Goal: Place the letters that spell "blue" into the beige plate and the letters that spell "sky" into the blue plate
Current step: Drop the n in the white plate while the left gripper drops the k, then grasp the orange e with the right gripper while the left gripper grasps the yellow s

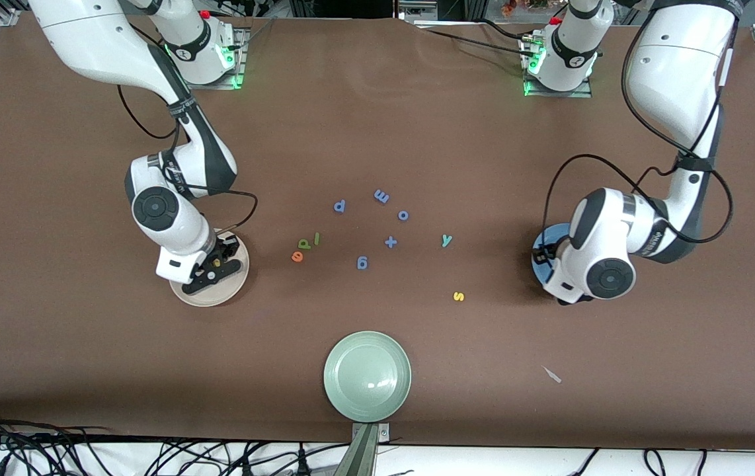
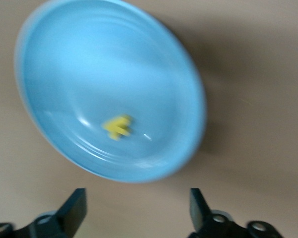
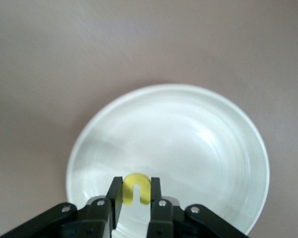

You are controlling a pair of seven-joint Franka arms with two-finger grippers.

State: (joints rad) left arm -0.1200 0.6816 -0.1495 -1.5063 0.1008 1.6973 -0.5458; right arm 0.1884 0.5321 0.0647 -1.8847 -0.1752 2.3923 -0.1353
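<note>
Broadly, three plates are seen, with the green plate (image 1: 367, 376) nearest the front camera taken as the landmark. The beige plate (image 1: 209, 296) lies farther from the camera than it, toward the right arm's end; the blue plate (image 1: 545, 244) likewise, toward the left arm's end, mostly hidden under the left arm. Over the beige plate the right gripper (image 3: 136, 194) is clamped on the yellow u (image 3: 136, 188), held by its two sides. Over the blue plate's edge the left gripper (image 2: 138, 210) is spread wide and empty, and the yellow k (image 2: 117, 126) lies in that plate. Farther from the camera than the green plate, scattered between the other two plates, are the yellow s (image 1: 458, 296), teal y (image 1: 445, 240), green b (image 1: 304, 244), green l (image 1: 316, 238) and orange e (image 1: 297, 256), among blue letters. Being foam, the letters are judged light, soft and easily squashed or flicked away; each is best pinched gently across its flat faces or thickest stroke.
</note>
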